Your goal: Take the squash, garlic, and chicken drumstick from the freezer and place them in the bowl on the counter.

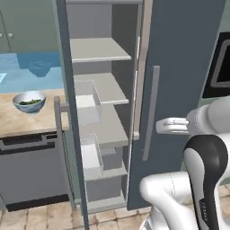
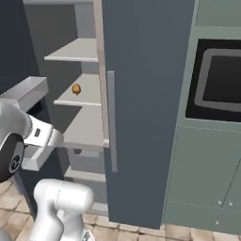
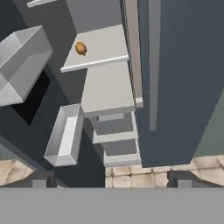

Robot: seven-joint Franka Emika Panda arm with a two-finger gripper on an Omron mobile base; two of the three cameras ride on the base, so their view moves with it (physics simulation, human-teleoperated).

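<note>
One food seems already delivered: at the left of the left base view the bowl point(image 1: 29, 101) sits on the beige surface point(image 1: 27, 122) with something dark green lying in it, which I take to be the squash point(image 1: 30, 103), though it is too small to be sure. Just right of that surface stands the freezer point(image 1: 188, 40), its door swung wide so that the white door bins point(image 1: 87, 108) face outward and the pale shelves point(image 1: 99, 49) are laid bare for reaching in. On a middle shelf, seen at the upper left of the hand view, rests the chicken drumstick point(image 3: 81, 48), a small orange-brown lump near the shelf's front edge, within easy reach. The garlic cannot be made out, so whether it is hidden in the bowl or deeper in the freezer is unclear. Further right and low in that view, the gripper point(image 3: 109, 178) shows its two dark tips well apart: the jaws are spread wide and empty, outside the freezer and aimed toward its shelves, probably readied for the drumstick.
</note>
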